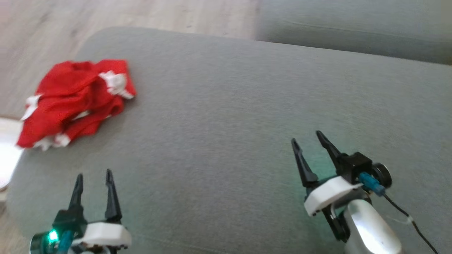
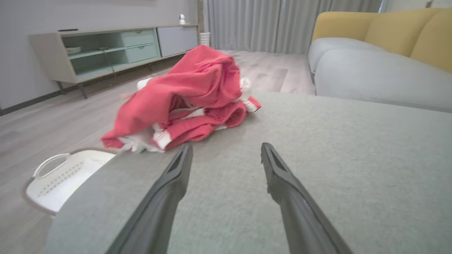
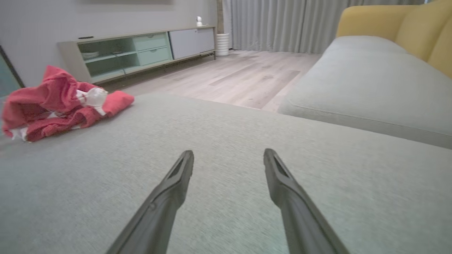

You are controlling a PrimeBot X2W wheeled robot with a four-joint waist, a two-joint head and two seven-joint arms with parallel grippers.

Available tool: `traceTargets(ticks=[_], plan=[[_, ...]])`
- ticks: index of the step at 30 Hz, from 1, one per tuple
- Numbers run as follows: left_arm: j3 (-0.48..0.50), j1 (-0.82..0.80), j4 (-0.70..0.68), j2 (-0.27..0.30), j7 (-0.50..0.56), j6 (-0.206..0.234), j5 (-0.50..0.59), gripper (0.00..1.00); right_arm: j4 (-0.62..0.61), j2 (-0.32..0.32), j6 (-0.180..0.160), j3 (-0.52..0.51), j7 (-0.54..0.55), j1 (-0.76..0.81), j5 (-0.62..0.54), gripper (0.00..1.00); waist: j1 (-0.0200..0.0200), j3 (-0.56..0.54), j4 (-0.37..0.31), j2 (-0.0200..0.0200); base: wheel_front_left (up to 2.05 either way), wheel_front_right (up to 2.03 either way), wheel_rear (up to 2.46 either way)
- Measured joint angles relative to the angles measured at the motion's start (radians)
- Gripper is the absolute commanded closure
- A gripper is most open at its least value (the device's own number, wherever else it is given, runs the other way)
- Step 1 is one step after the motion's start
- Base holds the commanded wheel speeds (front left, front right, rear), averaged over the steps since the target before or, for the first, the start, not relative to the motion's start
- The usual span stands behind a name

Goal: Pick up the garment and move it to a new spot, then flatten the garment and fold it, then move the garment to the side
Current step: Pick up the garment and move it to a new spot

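The garment (image 1: 76, 100) is a crumpled red piece with white trim, lying in a heap at the far left of the grey cushion (image 1: 229, 116). It reaches the cushion's left edge. My left gripper (image 1: 93, 174) hovers open just short of the garment, a little to its right, and holds nothing. In the left wrist view the garment (image 2: 190, 98) lies just beyond the fingertips, slightly to the left, with my left gripper (image 2: 226, 150) open. My right gripper (image 1: 305, 137) stands open over bare cushion far to the right of the garment. In the right wrist view the garment (image 3: 60, 102) lies far left and my right gripper (image 3: 229, 155) is open.
A white laundry basket (image 2: 60, 178) sits on the wooden floor beside the cushion's left edge, below the garment. A grey and yellow sofa (image 2: 374, 67) stands past a narrow gap at the back right. A low cabinet (image 3: 141, 51) lines the far wall.
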Motion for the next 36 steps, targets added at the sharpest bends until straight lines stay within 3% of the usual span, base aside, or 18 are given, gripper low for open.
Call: traceTargets(ticks=[9, 21, 26, 31, 36], plan=[[0.03, 0.022, -0.035, 0.0, 0.0, -0.007, 0.005, 0.0, 0.008, 0.0, 0.0, 0.043, 0.0, -0.023, 0.016, 0.0, 0.0, 0.012, 0.08, 0.0, 0.0, 0.0, 0.0], [0.071, 0.021, -0.033, -0.003, 0.0, -0.006, 0.003, 0.0, 0.023, 0.0, 0.0, 0.044, 0.0, -0.023, 0.016, 0.0, 0.0, 0.025, 0.089, 0.0, 0.0, 0.0, 0.0], [0.123, 0.008, -0.069, 0.0, 0.0, -0.029, -0.009, 0.0, 0.022, 0.0, 0.0, 0.047, 0.0, -0.027, 0.015, 0.0, 0.0, 0.046, 0.08, 0.0, 0.0, 0.0, 0.0], [0.159, -0.09, -0.085, 0.062, -0.001, -0.044, -0.003, 0.0, 0.017, -0.001, 0.0, 0.05, 0.0, -0.053, 0.015, 0.0, 0.0, 0.082, 0.059, 0.0, 0.0, 0.0, 0.0], [0.155, -0.242, 0.005, 0.157, -0.002, -0.067, 0.016, 0.0, 0.002, -0.021, 0.0, 0.058, 0.0, -0.085, 0.014, 0.0, 0.0001, 0.126, 0.026, 0.0, 0.0, 0.0, 0.0]])
